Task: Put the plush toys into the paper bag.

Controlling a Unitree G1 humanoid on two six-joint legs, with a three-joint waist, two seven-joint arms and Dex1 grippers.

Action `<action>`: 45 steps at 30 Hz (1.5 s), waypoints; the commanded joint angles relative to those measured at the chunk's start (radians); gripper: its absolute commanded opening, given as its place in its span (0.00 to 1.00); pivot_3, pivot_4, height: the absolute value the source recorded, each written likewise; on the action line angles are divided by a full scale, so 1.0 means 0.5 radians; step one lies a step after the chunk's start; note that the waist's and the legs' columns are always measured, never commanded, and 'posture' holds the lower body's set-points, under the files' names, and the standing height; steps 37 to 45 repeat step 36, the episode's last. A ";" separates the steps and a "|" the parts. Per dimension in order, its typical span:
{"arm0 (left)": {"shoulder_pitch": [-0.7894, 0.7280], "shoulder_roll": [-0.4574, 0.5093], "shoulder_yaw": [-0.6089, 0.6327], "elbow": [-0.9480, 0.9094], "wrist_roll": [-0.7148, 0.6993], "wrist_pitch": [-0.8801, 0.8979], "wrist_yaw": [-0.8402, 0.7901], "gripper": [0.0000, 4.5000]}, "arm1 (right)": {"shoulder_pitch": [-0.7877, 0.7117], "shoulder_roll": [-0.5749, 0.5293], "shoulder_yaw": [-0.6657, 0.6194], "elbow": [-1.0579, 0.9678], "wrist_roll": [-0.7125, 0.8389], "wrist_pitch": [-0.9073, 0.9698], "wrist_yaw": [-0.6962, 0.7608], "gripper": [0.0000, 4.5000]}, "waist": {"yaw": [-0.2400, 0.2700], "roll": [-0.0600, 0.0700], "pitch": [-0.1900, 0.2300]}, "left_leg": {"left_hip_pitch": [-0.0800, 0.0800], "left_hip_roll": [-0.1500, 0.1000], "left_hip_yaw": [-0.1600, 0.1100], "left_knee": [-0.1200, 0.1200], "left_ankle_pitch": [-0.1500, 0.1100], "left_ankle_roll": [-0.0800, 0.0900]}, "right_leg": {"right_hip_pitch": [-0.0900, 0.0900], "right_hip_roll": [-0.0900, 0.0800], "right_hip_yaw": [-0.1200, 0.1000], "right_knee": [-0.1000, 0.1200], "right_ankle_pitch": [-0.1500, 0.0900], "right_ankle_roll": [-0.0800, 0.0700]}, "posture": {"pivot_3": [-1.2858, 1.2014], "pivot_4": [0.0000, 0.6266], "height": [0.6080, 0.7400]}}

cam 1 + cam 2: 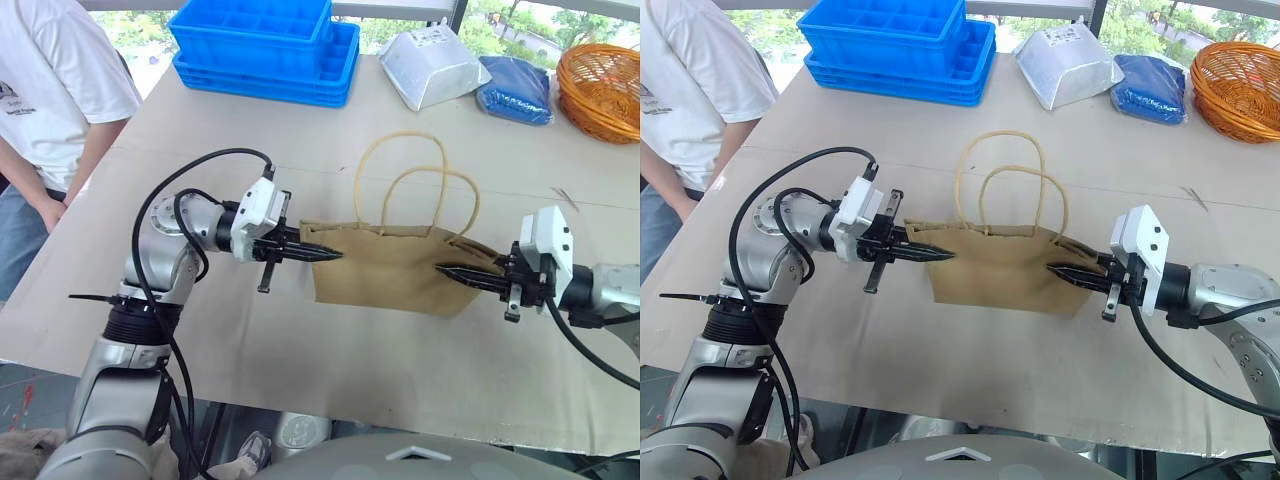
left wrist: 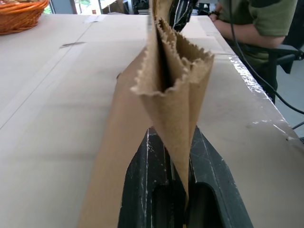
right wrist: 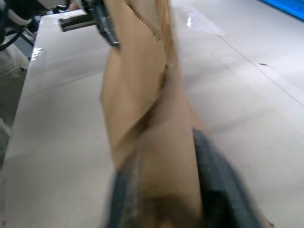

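Note:
The brown paper bag (image 1: 390, 265) is held upright over the table, its two cord handles (image 1: 420, 185) pointing toward the far side. My left gripper (image 1: 335, 254) is shut on the bag's left edge; in the left wrist view the folded paper (image 2: 173, 71) rises from between the black fingers (image 2: 209, 171). From the other side, my right gripper (image 1: 445, 270) is shut on the bag's right edge. In the right wrist view the paper (image 3: 137, 95) sits between the fingers (image 3: 223, 180). The plush toys are out of view.
Stacked blue crates (image 1: 265, 45) stand at the table's far side. A silver-white foil pouch (image 1: 432, 65), a blue packet (image 1: 515, 90) and a wicker basket (image 1: 600, 90) lie at the far right. A person in a white shirt (image 1: 50, 90) stands by the table's left edge.

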 commanded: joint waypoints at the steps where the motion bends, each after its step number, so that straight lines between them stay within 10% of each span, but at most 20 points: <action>1: -0.085 -0.005 0.023 0.074 0.010 0.015 0.017 0.00 | -0.086 -0.011 0.011 0.017 -0.001 -0.017 0.020 0.01 | -0.002 0.000 0.000 | 0.000 0.000 0.000 0.000 0.000 0.000 | 0.000 0.000 0.000 0.000 0.000 0.000 | 0.52 0.24 1.00; 6: -0.132 -0.008 -0.002 0.131 0.024 0.069 0.011 0.08 | -0.181 0.006 0.050 0.111 -0.034 -0.017 0.016 0.00 | 0.000 0.000 0.000 | 0.000 0.000 0.000 0.000 0.000 0.000 | 0.000 0.000 0.000 0.000 0.000 0.000 | 0.52 0.24 1.00; 16: 0.008 0.092 0.204 -0.195 -0.193 0.544 0.277 0.98 | 0.069 -0.081 -0.319 0.000 0.042 -0.025 0.045 0.80 | 0.002 0.000 0.000 | -0.003 0.000 -0.002 0.000 0.000 0.000 | -0.002 -0.001 -0.001 -0.001 0.000 0.000 | 0.52 0.24 1.00; 31: 1.141 0.367 1.010 -0.749 -0.459 0.875 0.662 0.98 | 1.365 0.152 -1.324 -0.195 -0.116 -0.227 0.333 0.80 | 0.002 0.003 -0.004 | 0.004 0.002 -0.002 -0.005 0.000 -0.001 | 0.003 -0.006 -0.001 -0.002 -0.002 0.002 | 0.52 0.24 1.00; 45: 1.316 0.363 1.081 -0.736 -0.433 0.821 0.688 0.98 | 1.534 0.265 -1.416 -0.124 -0.216 -0.479 0.468 0.80 | 0.002 0.007 -0.007 | 0.006 0.002 0.000 -0.005 -0.001 -0.001 | 0.004 -0.009 -0.001 -0.002 -0.006 -0.003 | 0.52 0.24 1.00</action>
